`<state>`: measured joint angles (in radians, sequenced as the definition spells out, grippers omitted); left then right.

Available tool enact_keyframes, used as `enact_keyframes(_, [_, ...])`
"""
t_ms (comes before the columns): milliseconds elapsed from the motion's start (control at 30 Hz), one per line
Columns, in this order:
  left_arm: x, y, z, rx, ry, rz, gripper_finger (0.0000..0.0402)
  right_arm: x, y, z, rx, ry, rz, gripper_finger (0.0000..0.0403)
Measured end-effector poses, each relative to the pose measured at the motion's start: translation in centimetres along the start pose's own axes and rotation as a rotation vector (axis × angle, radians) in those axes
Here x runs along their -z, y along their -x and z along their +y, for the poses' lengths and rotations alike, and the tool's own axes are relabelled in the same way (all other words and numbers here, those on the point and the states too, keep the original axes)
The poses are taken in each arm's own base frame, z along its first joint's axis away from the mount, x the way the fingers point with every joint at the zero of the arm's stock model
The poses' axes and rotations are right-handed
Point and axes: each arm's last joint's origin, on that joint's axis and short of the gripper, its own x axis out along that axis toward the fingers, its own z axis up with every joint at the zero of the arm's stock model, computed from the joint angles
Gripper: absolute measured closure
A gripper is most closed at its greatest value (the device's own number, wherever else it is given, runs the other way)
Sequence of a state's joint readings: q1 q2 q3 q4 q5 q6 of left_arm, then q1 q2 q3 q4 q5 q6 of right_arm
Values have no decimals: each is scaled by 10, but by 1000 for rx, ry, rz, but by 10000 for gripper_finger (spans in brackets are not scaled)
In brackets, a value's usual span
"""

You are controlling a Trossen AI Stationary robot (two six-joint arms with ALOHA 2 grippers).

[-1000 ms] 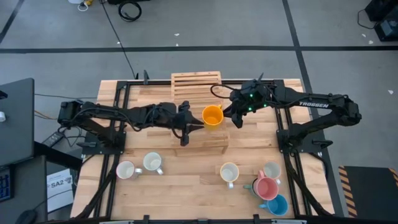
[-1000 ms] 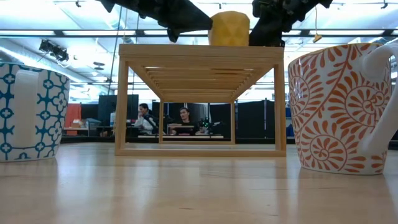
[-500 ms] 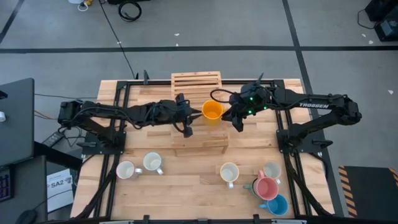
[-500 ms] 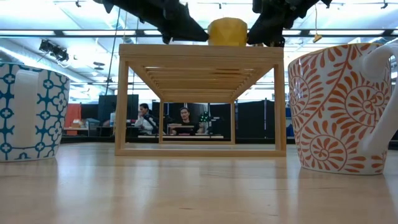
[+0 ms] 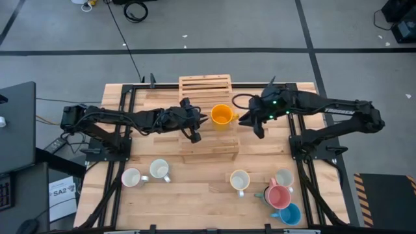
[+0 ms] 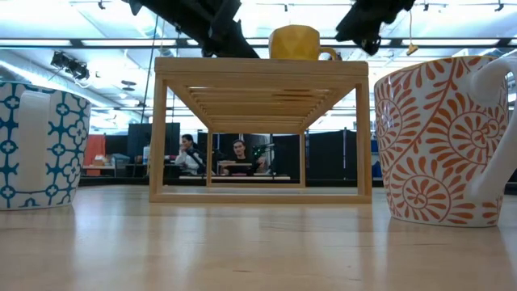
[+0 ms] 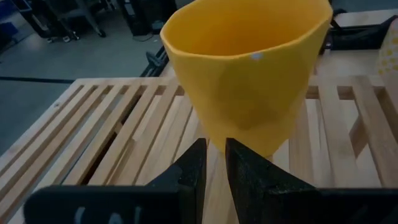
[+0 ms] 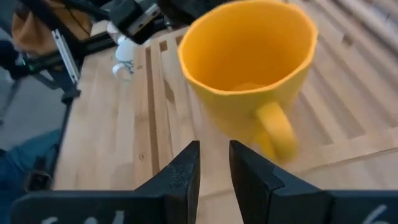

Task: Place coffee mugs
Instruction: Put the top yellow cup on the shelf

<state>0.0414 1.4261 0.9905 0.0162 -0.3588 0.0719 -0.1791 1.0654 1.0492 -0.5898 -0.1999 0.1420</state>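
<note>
The orange mug (image 5: pixel 221 116) (image 6: pixel 295 41) stands upright by its base on the slatted wooden rack (image 5: pixel 205 88) (image 6: pixel 258 69). Its handle (image 8: pixel 277 130) points toward the table's right. My left gripper (image 5: pixel 194 134) (image 7: pixel 215 165) is shut, just left of the mug and apart from it. My right gripper (image 5: pixel 259 129) (image 8: pixel 214 165) is slightly open. It hangs to the right of the handle, with a gap between them. The other mugs stand by the table's near edge.
Two white mugs (image 5: pixel 131 177) (image 5: pixel 160 169) stand near-left. A cream mug (image 5: pixel 240 179) stands near-centre. A white mug (image 5: pixel 284 178), a pink mug (image 5: pixel 278 195) and a blue mug (image 5: pixel 290 214) cluster near-right. In the low view, patterned mugs (image 6: pixel 40 145) (image 6: pixel 444 145) flank the rack. People sit in the room behind.
The orange mug has slid a little toward the far edge on the rack top, and its handle now shows on the right. My right gripper has drawn away from the mug toward the table's right. My left gripper neared the mug, then backed off slightly to the left.
</note>
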Motion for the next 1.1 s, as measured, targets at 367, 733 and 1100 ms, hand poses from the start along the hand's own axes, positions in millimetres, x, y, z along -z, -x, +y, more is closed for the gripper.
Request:
enact_keyframes(367, [0,0,0,4,0,2,335,9,12,-6,167,271,-18,311])
enact_keyframes(733, [1,0,0,5,-1,5,335,25,-7,-22,201,244,-1,311])
enact_keyframes(1100, [1,0,0,5,-1,5,335,28,-9,-23,202,235,0,311])
